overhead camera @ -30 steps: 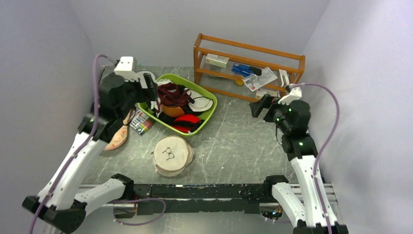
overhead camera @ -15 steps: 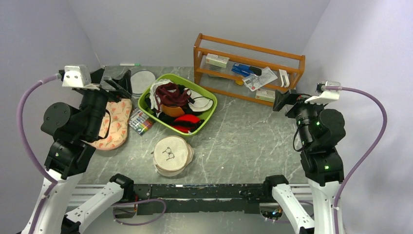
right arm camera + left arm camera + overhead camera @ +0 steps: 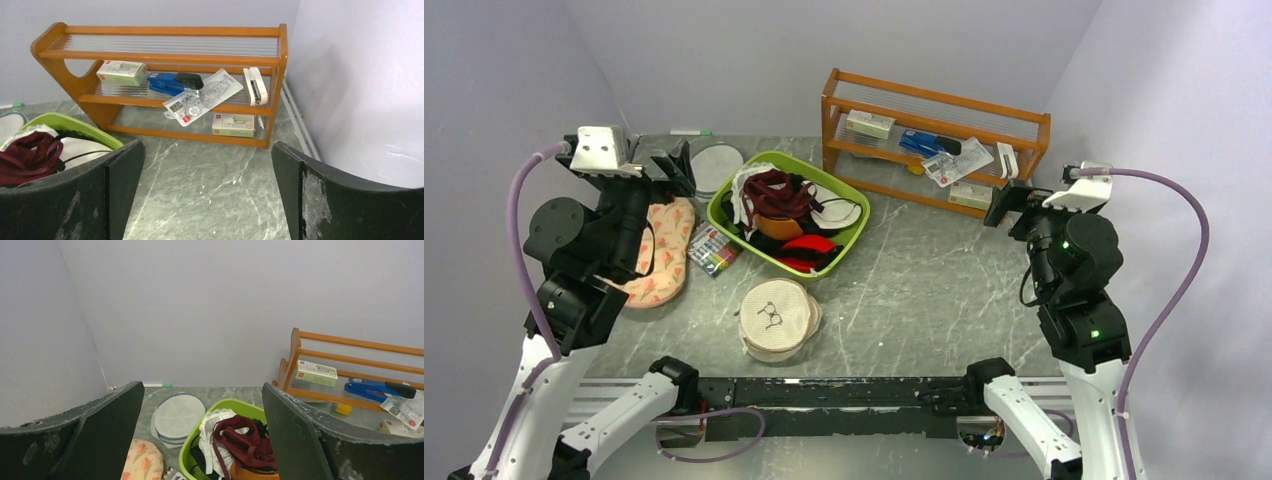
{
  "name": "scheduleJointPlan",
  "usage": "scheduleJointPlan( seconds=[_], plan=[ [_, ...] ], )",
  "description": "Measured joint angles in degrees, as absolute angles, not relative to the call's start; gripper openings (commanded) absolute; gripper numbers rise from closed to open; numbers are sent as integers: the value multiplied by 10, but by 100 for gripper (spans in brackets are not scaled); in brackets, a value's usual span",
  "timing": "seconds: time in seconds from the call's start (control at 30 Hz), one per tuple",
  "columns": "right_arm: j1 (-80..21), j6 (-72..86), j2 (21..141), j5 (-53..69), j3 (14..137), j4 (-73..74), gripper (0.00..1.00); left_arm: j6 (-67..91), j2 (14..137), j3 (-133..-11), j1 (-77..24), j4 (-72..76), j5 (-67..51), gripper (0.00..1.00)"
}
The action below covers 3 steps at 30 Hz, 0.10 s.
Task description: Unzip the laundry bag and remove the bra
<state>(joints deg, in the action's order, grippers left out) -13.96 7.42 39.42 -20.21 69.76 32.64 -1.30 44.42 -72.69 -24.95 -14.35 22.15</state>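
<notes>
The laundry bag (image 3: 776,318), a round white mesh drum with a cream lid and a black squiggle, sits zipped at the front middle of the table. The dark maroon bra (image 3: 776,193) lies on top of a clothes heap in a green basket (image 3: 844,240); it also shows in the left wrist view (image 3: 247,440) and the right wrist view (image 3: 25,156). My left gripper (image 3: 669,165) is open and empty, raised left of the basket (image 3: 200,390). My right gripper (image 3: 1009,205) is open and empty, raised at the right by the rack (image 3: 207,147).
A flat white mesh disc (image 3: 716,162) lies behind the basket at the back left. A floral pad (image 3: 662,255) and a crayon box (image 3: 714,250) lie left of the basket. A wooden rack (image 3: 934,140) with office items stands at the back right.
My left gripper has drawn back from the basket rim to the left and risen. My right arm has pulled back to the right and risen. The bag and bra have not moved.
</notes>
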Motion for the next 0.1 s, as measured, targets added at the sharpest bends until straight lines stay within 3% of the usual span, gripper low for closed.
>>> scheduleJointPlan(
  seconds=[0.1],
  plan=[
    [-140, 74, 395, -205, 698, 327, 100, -15, 448, -727, -249, -144, 222, 99]
  ],
)
